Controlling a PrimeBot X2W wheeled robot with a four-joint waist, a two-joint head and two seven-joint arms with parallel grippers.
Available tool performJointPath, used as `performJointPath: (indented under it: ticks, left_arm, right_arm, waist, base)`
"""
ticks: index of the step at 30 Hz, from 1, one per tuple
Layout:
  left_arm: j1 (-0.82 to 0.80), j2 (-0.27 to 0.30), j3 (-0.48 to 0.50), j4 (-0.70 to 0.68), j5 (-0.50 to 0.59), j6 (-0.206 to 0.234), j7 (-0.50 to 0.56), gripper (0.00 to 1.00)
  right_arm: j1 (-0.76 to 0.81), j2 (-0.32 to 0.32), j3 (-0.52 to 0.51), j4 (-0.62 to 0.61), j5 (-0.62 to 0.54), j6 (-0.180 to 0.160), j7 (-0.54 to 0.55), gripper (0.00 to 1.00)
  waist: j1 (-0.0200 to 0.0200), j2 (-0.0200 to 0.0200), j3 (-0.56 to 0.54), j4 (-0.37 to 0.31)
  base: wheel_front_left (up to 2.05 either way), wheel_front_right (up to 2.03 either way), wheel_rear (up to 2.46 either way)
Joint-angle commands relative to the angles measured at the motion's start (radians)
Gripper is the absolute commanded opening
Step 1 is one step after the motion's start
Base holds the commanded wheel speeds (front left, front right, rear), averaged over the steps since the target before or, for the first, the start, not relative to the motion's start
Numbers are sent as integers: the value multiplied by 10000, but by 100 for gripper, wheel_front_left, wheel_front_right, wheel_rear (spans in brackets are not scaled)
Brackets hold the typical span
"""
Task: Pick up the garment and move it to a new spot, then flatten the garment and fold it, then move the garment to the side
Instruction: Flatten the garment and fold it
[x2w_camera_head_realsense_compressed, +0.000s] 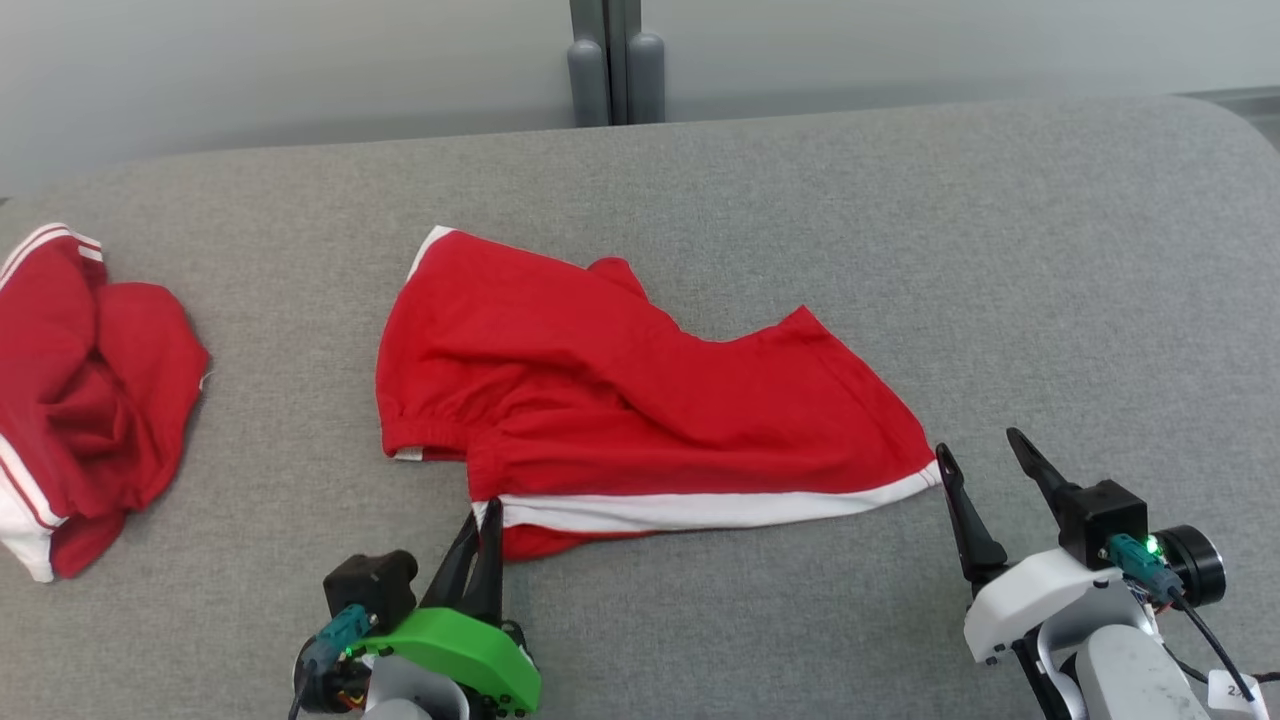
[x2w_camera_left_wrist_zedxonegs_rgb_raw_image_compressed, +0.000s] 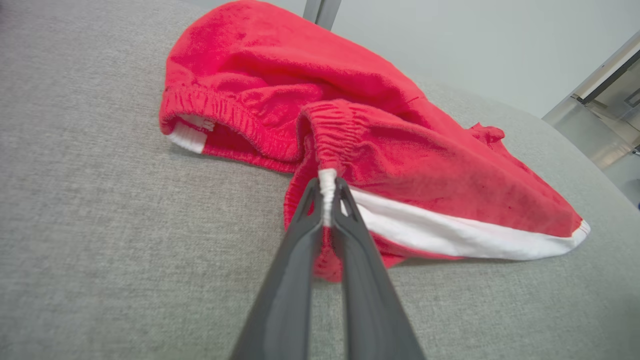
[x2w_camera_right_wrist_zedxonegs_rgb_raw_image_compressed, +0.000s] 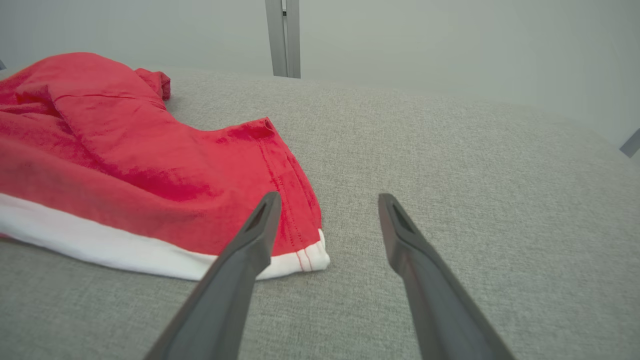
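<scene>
- Garment of red cloth with a white side stripe (x2w_camera_head_realsense_compressed: 640, 400) lies rumpled near the middle of the grey fabric-covered table (x2w_camera_head_realsense_compressed: 850, 180) in the head view.
- Left gripper (x2w_camera_head_realsense_compressed: 485, 512) meets the garment's near left corner. The head view hides the contact behind the dark fingers.
- The left wrist view fills that in: the left gripper (x2w_camera_left_wrist_zedxonegs_rgb_raw_image_compressed: 327, 187) has its jaws pinched tight on the white stripe's end at the gathered elastic waistband, with red cloth bunched between them.
- Right gripper (x2w_camera_head_realsense_compressed: 978, 443) stands just beside the stripe's right end, jaws spread wide and holding nothing.
- The right wrist view brings the stitched hem corner close, and one finger (x2w_camera_right_wrist_zedxonegs_rgb_raw_image_compressed: 250, 240) crosses in front of it. I cannot tell whether they touch.
- The head view adds a second crumpled red-and-white garment (x2w_camera_head_realsense_compressed: 90, 400) at the table's left edge, well apart.
</scene>
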Motion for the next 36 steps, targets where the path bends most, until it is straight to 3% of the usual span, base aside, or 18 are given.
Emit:
performJointPath:
  ticks: [1, 9, 16, 26, 36]
  left_arm:
    - [230, 47, 180, 83, 286, 80, 5, 100]
    - [995, 41, 1219, -402, 2052, 571, 7, 100]
    - [1740, 44, 1568, -1240, 3380, 586, 5, 100]
    - [2016, 44, 1347, -1477, 3185, 552, 5, 100]
    - [1012, 44, 763, -1081, 2617, 164, 7, 100]
  right_arm:
    - [255, 35, -80, -47, 59, -14, -50, 100]
    - [786, 141, -440, -366, 231, -14, -50, 100]
    - [1262, 137, -346, -315, 703, -14, -50, 100]
    - [1227, 136, -168, -75, 745, -14, -50, 100]
    - [181, 139, -113, 380, 692, -14, -50, 100]
  waist:
    - [0, 0, -484, 333]
    - [0, 0, -1090, 229]
    - [0, 0, -1399, 93]
    - [0, 0, -1279, 102]
    - [0, 0, -257, 302]
  base:
    - [0, 0, 0]
    - [0, 0, 0]
    - [0, 0, 0]
    - [0, 0, 0]
    - [0, 0, 0]
